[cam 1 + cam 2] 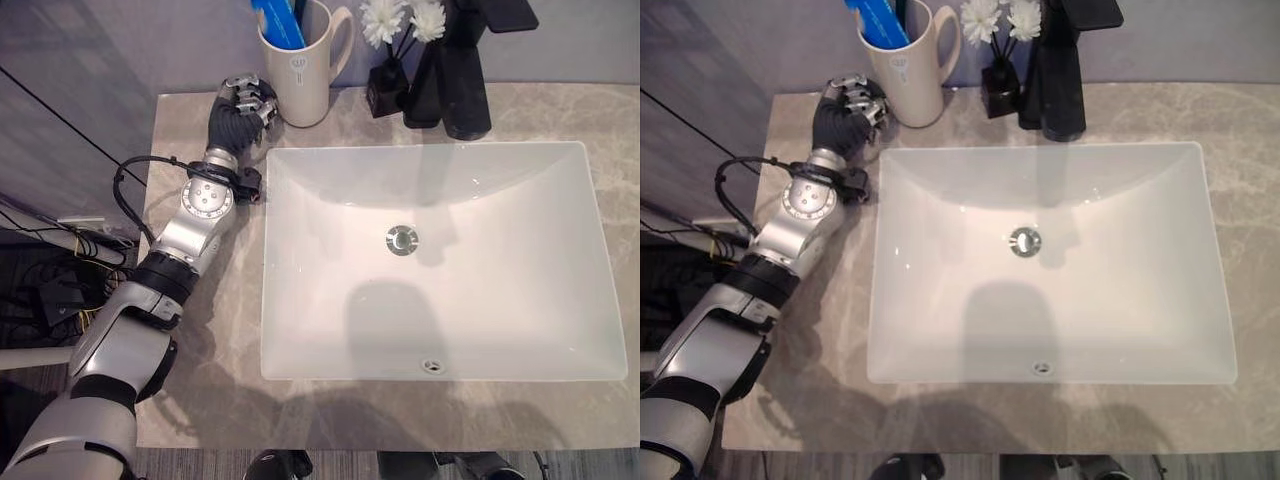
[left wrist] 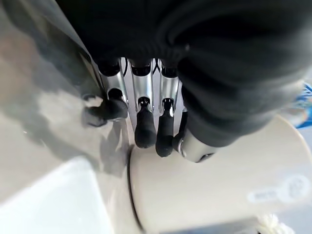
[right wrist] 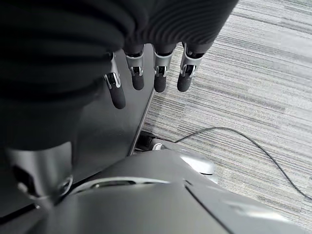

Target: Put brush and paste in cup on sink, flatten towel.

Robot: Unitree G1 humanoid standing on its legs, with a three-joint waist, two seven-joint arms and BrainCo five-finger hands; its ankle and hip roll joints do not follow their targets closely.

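A cream cup with a handle stands on the grey counter behind the sink's back left corner. A blue paste tube sticks out of it, with a darker blue handle beside it. My left hand rests on the counter just left of the cup. Its fingers are curled nearly closed, and their dark tips lie against the cup's wall without curling round it. My right hand hangs over a striped grey floor with relaxed fingers, holding nothing.
A white rectangular basin takes up the middle of the grey marble counter. A black faucet and a small black vase of white flowers stand behind it, right of the cup. The counter's left edge runs close to my left arm.
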